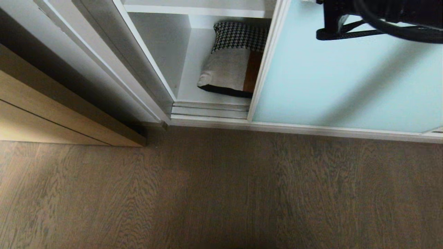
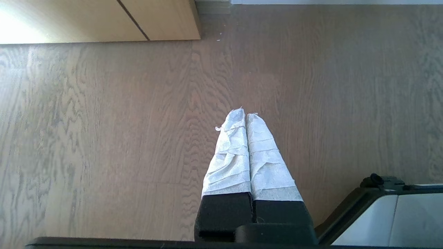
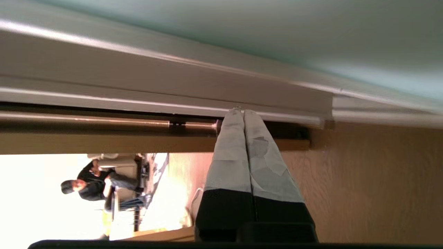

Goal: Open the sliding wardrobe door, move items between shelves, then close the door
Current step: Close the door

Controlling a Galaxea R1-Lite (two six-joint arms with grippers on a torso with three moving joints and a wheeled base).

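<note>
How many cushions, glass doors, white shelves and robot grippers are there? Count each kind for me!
Square patchwork cushion with houndstooth, beige and brown patches: 1
Frosted pale blue-green glass sliding door: 1
Flat white shelves: 2
Robot grippers with white-wrapped fingers, left gripper and right gripper: 2
Total: 6

a grey-brown wood-grain floor (image 1: 221, 193) runs across the foreground; a tan wooden door (image 1: 52, 114) stands at the left, its lower corner meeting the floor; in the right wrist view a seated person (image 3: 95, 185) shows far off in bright light
</note>
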